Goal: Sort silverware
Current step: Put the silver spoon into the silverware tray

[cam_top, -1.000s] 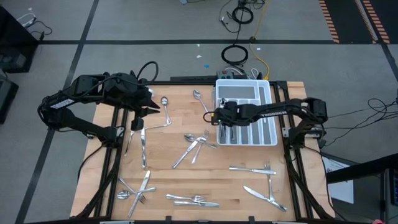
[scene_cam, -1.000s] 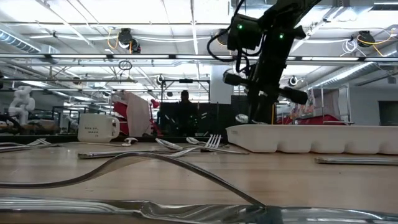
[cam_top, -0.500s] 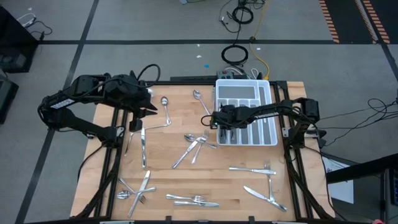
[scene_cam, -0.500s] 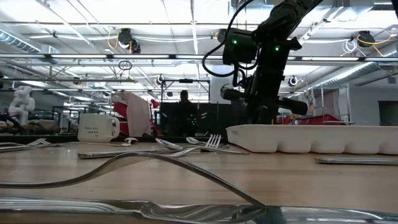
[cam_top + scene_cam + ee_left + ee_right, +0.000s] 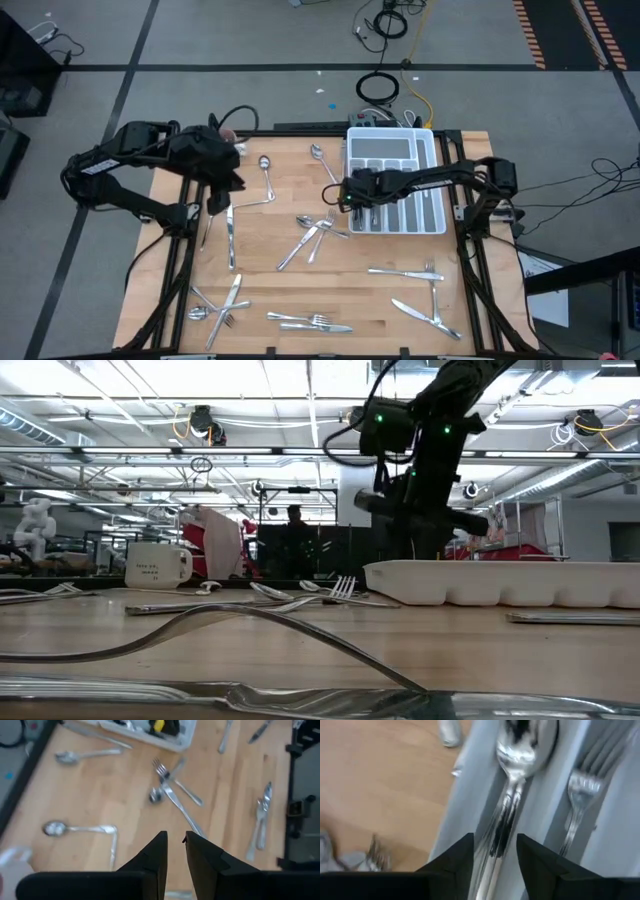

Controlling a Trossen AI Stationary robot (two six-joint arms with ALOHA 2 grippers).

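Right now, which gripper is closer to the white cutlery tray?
Right. The right gripper hangs over the tray's left-hand compartment, above a spoon; the left gripper is across the table, near the far-left corner.

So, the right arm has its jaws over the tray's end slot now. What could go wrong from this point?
1. The right gripper hangs low over the spoon in the tray; its open jaws straddle the handle, so lifting away could drag the spoon out.
2. A fork crosses a knife and a spoon beside the tray, so the next pick may catch two pieces.
3. The left gripper hovers above the bent spoon, whose shape may slip in the grasp.
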